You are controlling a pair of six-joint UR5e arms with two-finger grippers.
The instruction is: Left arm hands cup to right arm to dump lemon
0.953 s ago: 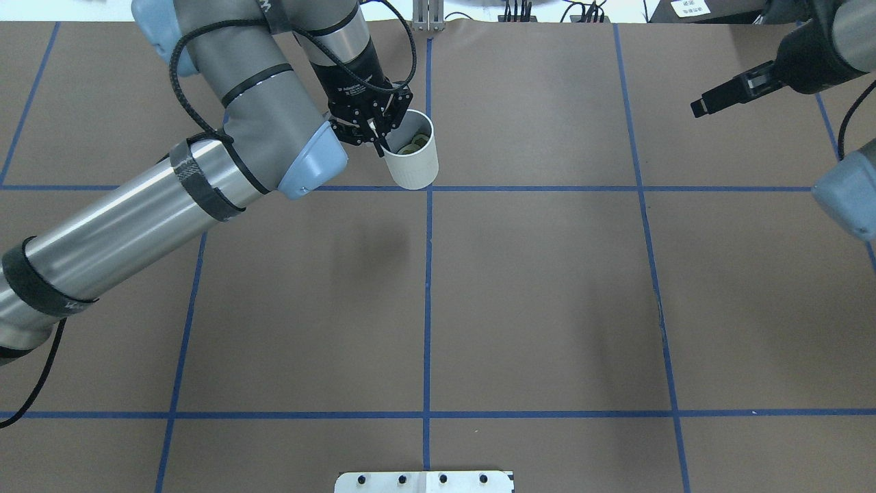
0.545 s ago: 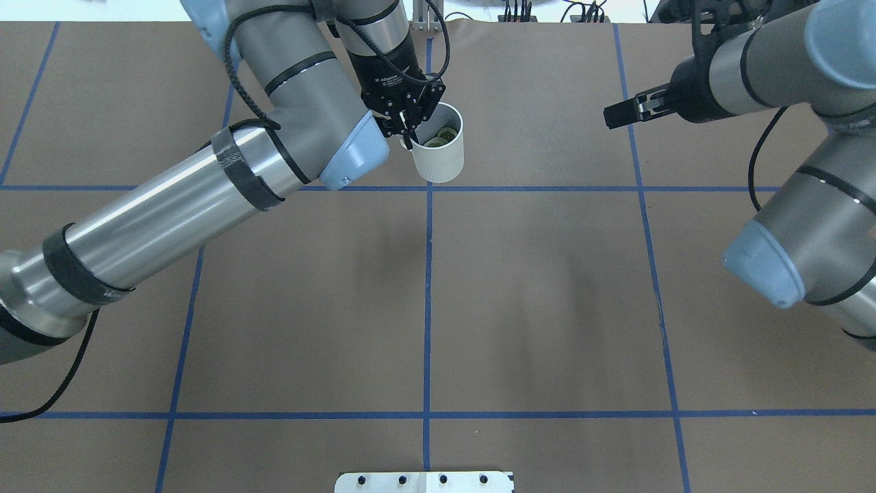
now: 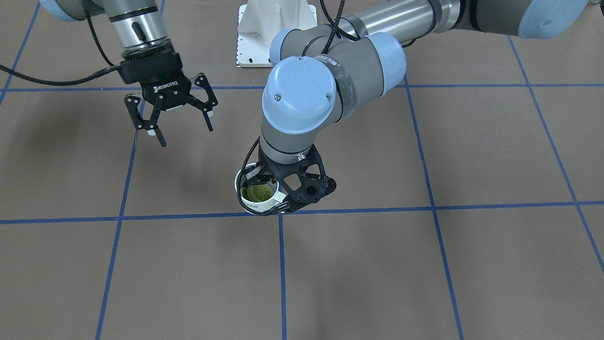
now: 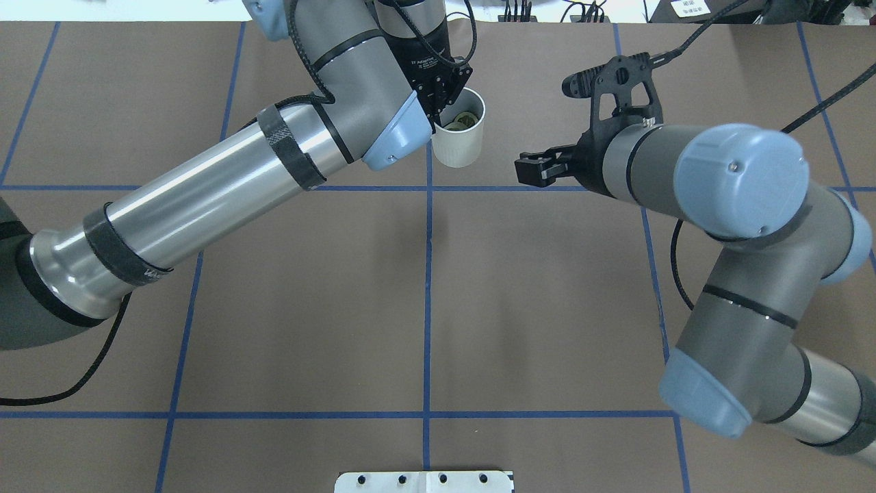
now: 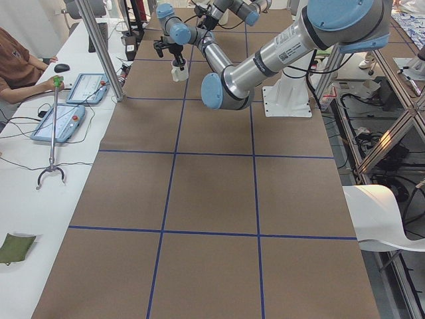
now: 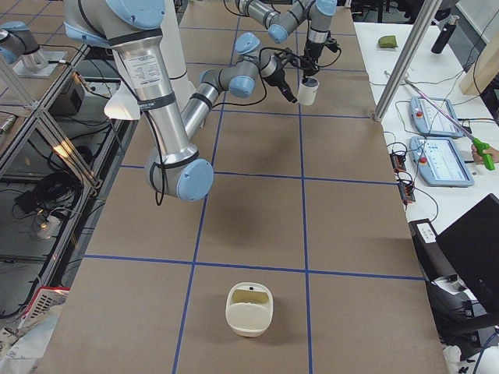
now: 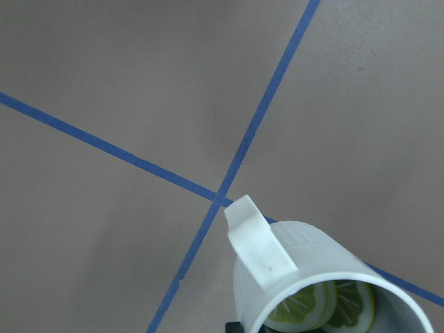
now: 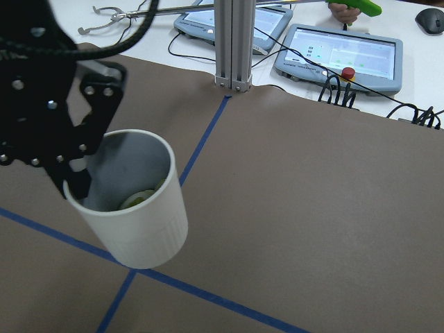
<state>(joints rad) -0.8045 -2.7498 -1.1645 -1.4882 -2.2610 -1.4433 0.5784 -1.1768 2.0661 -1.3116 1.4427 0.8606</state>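
Okay, from the left of my overhead feed: the left arm (image 4: 205,185) reaches in across the table (image 4: 547,308) toward its far middle. The left gripper (image 4: 438,113) is clamped on the rim of the cup (image 4: 460,140), and the right wrist camera shows one black finger (image 8: 73,184) against the cup's wall. The cup hangs mouth up and a little tilted, off the surface, just above where two of the blue tape lines (image 4: 428,287) cross. I can see the lemon (image 4: 464,120) down inside it. The left wrist camera shows it as yellow-green segments at the bottom, with the handle (image 7: 257,243) sticking out on the near side. In the front-facing view the cup sits tucked under the left wrist, with part of its black lettering just readable. Moving right, there's a clear gap of bare table, then the right gripper (image 4: 530,169), pointed at the cup. Its two fingers are spread wide with nothing between them, which is plainest from the front. It is near the cup but not touching it. Behind it the right arm (image 4: 739,185) folds back toward the right edge.
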